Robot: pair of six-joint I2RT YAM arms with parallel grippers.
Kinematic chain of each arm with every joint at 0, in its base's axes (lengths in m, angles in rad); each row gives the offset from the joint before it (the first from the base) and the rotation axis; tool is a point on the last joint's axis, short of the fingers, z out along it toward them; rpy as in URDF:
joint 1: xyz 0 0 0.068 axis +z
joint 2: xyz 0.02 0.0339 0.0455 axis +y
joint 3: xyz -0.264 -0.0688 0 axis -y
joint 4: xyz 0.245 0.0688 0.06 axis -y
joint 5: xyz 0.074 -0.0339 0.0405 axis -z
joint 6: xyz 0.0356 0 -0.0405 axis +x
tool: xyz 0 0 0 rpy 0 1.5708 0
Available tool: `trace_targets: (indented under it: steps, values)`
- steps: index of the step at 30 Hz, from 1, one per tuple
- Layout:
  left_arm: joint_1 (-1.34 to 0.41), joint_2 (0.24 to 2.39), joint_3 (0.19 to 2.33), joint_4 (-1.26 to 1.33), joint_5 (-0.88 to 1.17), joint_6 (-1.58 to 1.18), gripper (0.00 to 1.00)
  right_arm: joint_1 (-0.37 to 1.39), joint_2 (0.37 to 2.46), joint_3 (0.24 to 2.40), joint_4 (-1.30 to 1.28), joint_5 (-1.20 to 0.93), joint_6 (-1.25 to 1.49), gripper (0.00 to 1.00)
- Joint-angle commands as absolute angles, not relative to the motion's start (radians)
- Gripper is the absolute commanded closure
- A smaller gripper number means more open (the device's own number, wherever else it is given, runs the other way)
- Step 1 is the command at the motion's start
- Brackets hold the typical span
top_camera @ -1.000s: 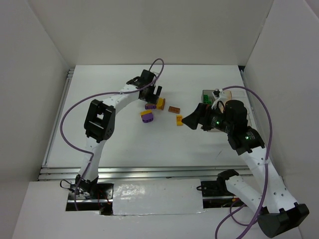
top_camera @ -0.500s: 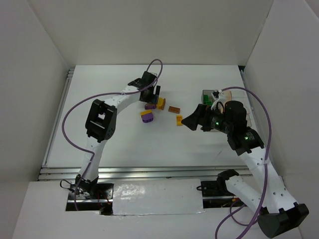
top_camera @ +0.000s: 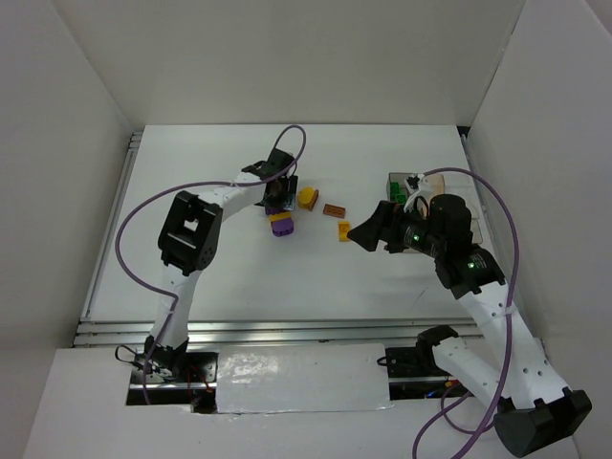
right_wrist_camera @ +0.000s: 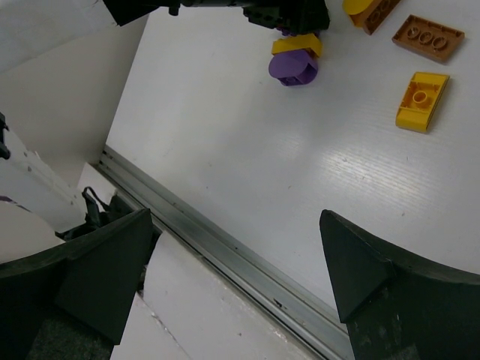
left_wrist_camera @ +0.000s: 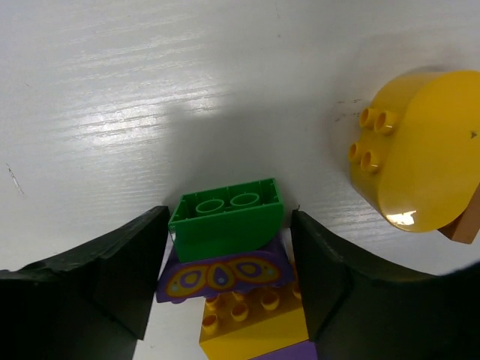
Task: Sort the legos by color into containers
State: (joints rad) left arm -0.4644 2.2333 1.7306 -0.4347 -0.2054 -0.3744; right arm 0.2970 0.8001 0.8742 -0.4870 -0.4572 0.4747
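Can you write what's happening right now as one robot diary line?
left gripper: fingers flank green brick, grip unclear | right gripper: open, empty, over table | loose: yellow rounded brick

Mid-bench toward the far edge, we find a green brick [left_wrist_camera: 227,217] atop a purple butterfly brick [left_wrist_camera: 225,274] and a yellow brick [left_wrist_camera: 251,324]. To their right lie a rounded yellow brick [top_camera: 307,197] on its side, a brown plate [top_camera: 334,210] and a yellow slope [top_camera: 344,229]. The clear tray [top_camera: 394,178] near the right edge holds green bricks [top_camera: 395,189].

A green brick [left_wrist_camera: 227,217], a yellow brick [left_wrist_camera: 420,161], a purple brick [left_wrist_camera: 223,274] with butterfly print.
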Motion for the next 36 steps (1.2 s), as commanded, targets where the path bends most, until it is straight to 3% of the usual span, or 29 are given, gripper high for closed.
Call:
trace_targets:
  steps: [1,5,6,8,9,13,20,27,36]
  values:
    - [-0.469,2.212,1.688,-0.483,-0.201,-0.382,0.25,0.305,0.788,0.873,-0.442,-0.471,0.468,0.00]
    - [-0.471,2.181,1.660,-0.466,-0.207,-0.382,0.42,0.305,0.793,0.871,-0.436,-0.472,0.472,0.00]
    - [-0.469,2.178,1.660,-0.465,-0.209,-0.379,0.56,0.305,0.793,0.867,-0.431,-0.474,0.476,0.00]
    - [-0.469,2.171,1.669,-0.460,-0.207,-0.371,0.72,0.305,0.804,0.851,-0.413,-0.480,0.479,0.00]
    - [-0.469,2.165,1.672,-0.456,-0.201,-0.367,0.85,0.305,0.808,0.844,-0.405,-0.480,0.486,0.00]
    - [-0.469,2.084,1.663,-0.372,-0.143,-0.313,0.98,0.305,0.833,0.807,-0.333,-0.454,0.526,0.00]
    - [-0.474,1.859,1.551,-0.155,0.004,-0.242,1.00,0.301,0.836,0.779,-0.264,-0.405,0.635,0.00]
    - [-0.586,1.559,1.284,-0.023,0.329,-0.028,1.00,0.299,0.784,0.854,-0.330,-0.382,0.657,0.00]
    - [-0.889,1.302,1.181,-0.162,0.266,0.179,1.00,0.299,0.750,0.980,-0.504,-0.429,0.713,0.03]
